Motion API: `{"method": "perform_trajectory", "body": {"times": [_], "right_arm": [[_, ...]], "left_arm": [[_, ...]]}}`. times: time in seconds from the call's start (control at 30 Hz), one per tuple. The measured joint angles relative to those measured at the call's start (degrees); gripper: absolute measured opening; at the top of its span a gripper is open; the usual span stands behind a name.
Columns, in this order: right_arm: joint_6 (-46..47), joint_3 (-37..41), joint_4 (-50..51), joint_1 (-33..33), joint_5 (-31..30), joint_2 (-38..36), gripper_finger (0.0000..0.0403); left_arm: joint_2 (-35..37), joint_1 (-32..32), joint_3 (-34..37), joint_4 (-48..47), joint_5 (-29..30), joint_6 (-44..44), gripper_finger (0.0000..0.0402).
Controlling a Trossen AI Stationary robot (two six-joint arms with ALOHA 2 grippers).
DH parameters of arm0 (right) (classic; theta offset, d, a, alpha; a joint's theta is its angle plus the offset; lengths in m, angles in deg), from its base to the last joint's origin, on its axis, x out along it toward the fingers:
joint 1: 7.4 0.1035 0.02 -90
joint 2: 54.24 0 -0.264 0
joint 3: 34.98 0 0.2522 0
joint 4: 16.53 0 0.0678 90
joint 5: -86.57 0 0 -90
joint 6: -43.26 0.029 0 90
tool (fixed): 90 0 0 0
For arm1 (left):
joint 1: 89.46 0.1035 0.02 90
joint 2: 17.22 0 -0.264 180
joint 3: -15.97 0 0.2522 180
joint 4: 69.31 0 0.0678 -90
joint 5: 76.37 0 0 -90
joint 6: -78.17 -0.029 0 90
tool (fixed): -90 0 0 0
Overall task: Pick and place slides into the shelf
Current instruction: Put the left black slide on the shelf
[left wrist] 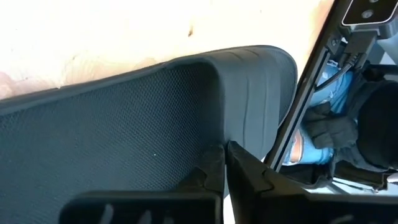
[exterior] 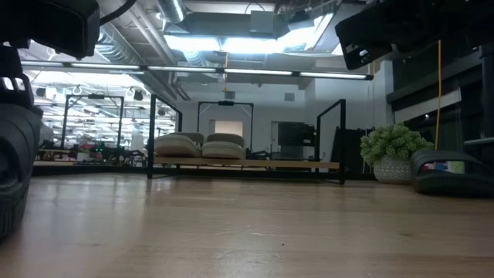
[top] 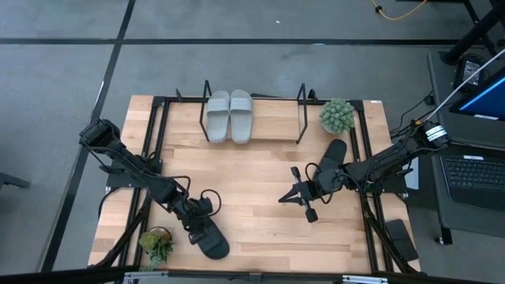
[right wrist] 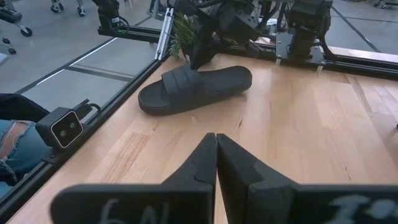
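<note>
- We see the table with the shelf standing at its 12 o'clock edge in the high view, and we judge the task about half done.
- Two light grey slides already lie side by side inside the shelf, filling its left half, while the right half between the uprights holds nothing yet.
- Two black slides are left on the table: one black slide lies near the 7 o'clock corner, just beside a small potted plant, and the other black slide lies towards 3 o'clock, below a second round plant.
- Our left hand is down at the 7 o'clock slide; its wrist view shows the fingers pressed together with their tips right at the slide's strap edge, clenched on it, so we judge the slide is gripped.
- Our right hand hovers near the table's middle, at about 4 o'clock, well apart from either black slide; its fingers are also closed tight and it carries nothing.
- We judge that both black slides remain to be picked up and set into the free half of the shelf.
</note>
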Motion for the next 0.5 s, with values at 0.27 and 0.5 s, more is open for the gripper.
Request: {"method": "perform_trajectory", "body": {"times": [0.27, 0.5], "right_arm": [[0.0, 0.0, 0.0, 0.0, 0.0, 0.0, 0.0014], [-0.1, 0.0, 0.0, 0.0, 0.0, 0.0, 0.0014]], "left_arm": [[0.0, 2.4, 0.0, 0.1, 1.0, -5.5, 0.0001], [0.0, 6.7, 0.0, 0.0, -0.4, -12.3, 0.0]]}}
